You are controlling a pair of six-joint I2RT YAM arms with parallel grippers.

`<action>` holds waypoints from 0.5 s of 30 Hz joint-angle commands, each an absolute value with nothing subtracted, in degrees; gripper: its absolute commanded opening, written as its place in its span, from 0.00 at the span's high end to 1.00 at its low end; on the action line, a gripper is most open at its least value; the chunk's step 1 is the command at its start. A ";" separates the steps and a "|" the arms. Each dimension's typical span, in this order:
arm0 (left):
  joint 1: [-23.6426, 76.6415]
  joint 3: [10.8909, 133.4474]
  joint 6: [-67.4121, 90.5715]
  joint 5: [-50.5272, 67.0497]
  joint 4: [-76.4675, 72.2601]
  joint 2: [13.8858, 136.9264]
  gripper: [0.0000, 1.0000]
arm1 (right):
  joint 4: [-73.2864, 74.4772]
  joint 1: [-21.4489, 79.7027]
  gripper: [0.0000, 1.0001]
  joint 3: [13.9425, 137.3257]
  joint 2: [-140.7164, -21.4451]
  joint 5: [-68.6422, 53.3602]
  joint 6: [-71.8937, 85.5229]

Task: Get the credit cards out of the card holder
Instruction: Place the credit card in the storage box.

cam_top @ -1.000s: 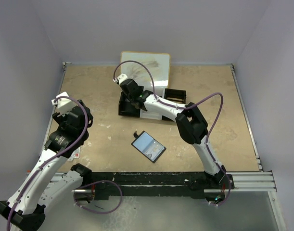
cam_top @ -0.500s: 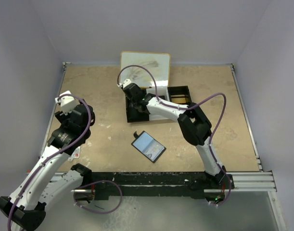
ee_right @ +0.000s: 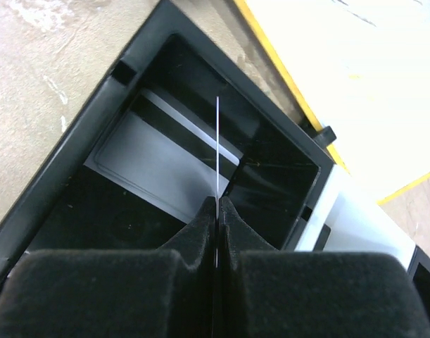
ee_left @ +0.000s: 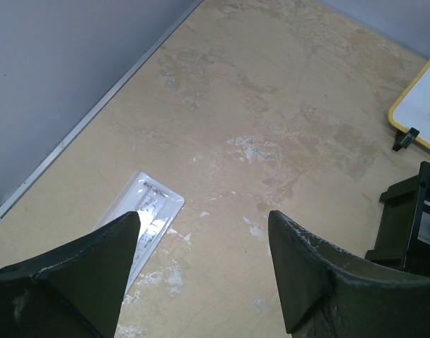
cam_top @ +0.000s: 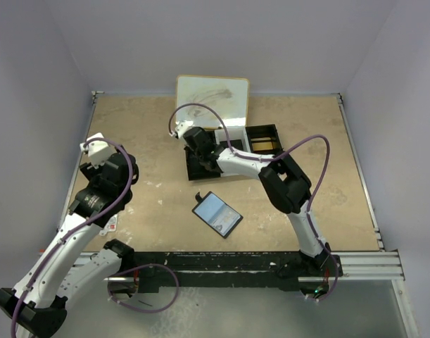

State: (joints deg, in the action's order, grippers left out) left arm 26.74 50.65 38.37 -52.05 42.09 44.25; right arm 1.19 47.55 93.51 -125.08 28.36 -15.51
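The card holder [cam_top: 217,213] lies open on the table, its grey-blue inside facing up, with neither gripper touching it. My right gripper [ee_right: 217,201] is shut on a thin credit card [ee_right: 218,141], seen edge-on and standing upright. It hangs over the left compartment of the black tray [ee_right: 74,155]. Another credit card [ee_right: 158,165] lies flat in that compartment. From above, the right gripper [cam_top: 195,144] is at the tray's left end. My left gripper [ee_left: 204,218] is open above bare table at the left. A white card [ee_left: 141,218] lies flat beside its left finger.
A yellow-rimmed whiteboard [cam_top: 212,95] leans at the back, just behind the tray [cam_top: 262,137]. The left wall [ee_left: 60,84] runs close beside the left arm. A metal rail [cam_top: 355,264] lines the near edge.
The right gripper shifted a little to the right over the tray with the card in it. The left arm stayed almost still.
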 commanded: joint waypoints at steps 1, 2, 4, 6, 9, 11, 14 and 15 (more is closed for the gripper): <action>26.54 50.54 38.84 -53.20 41.74 43.67 0.29 | -9.12 47.24 1.00 90.99 -121.02 25.70 -24.24; 26.54 50.54 38.85 -53.20 41.70 43.67 0.29 | -9.89 47.20 1.00 90.84 -121.31 25.62 -25.20; 26.55 50.51 38.78 -53.24 41.67 43.83 0.29 | -10.63 47.20 1.00 90.91 -122.13 25.70 -26.68; 26.57 50.62 38.76 -53.36 41.66 43.94 0.29 | -11.19 47.19 1.00 90.70 -122.53 25.62 -27.73; 26.56 50.58 38.69 -53.52 41.58 44.27 0.29 | -13.60 47.20 0.96 88.96 -122.74 24.53 -30.47; 26.54 50.62 38.67 -53.59 41.62 44.48 0.29 | -13.35 47.20 0.94 88.56 -123.22 23.12 -31.71; 26.57 50.69 38.67 -53.68 41.71 44.80 0.29 | -13.88 47.11 0.94 87.80 -123.95 21.62 -33.23; 26.55 50.69 38.63 -53.69 41.74 44.87 0.29 | -14.15 47.11 0.93 87.61 -124.17 21.41 -33.64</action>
State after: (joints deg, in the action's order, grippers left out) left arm 26.74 50.65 38.39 -52.31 42.11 44.64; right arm -10.35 47.48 88.29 -124.90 23.90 -29.67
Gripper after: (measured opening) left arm 0.713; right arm 0.060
